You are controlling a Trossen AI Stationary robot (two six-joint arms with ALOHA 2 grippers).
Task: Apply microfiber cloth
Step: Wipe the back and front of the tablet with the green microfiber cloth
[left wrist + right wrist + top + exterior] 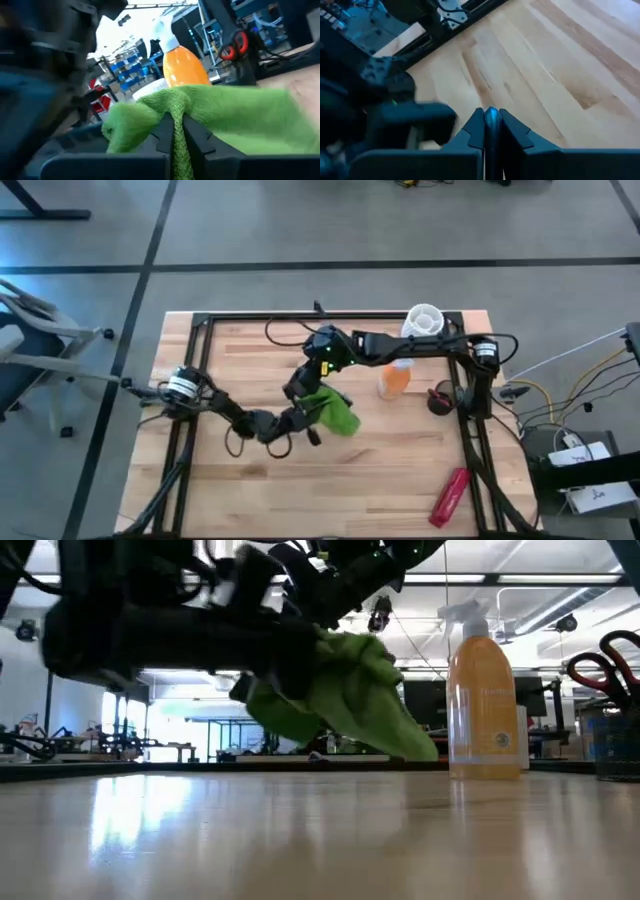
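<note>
Lime-green microfiber cloth (338, 413), orange spray bottle (394, 380), red tool (449, 496).

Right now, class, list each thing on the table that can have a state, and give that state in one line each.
Lime-green microfiber cloth: lifted off the table, pinched.
Left gripper: shut on the cloth.
Right gripper: shut, holding something thin and dark.
Orange spray bottle: upright.
Red cylindrical object: lying flat.

A pale wooden table (300, 480) with a black frame stands on a grey floor (300, 230) crossed by dark lines; a chair (30, 340) sits beyond its left edge; cables (580, 380) trail past its right edge. Behind, ceiling strip lights (560, 585) shine over blue shelving (125, 70).
</note>
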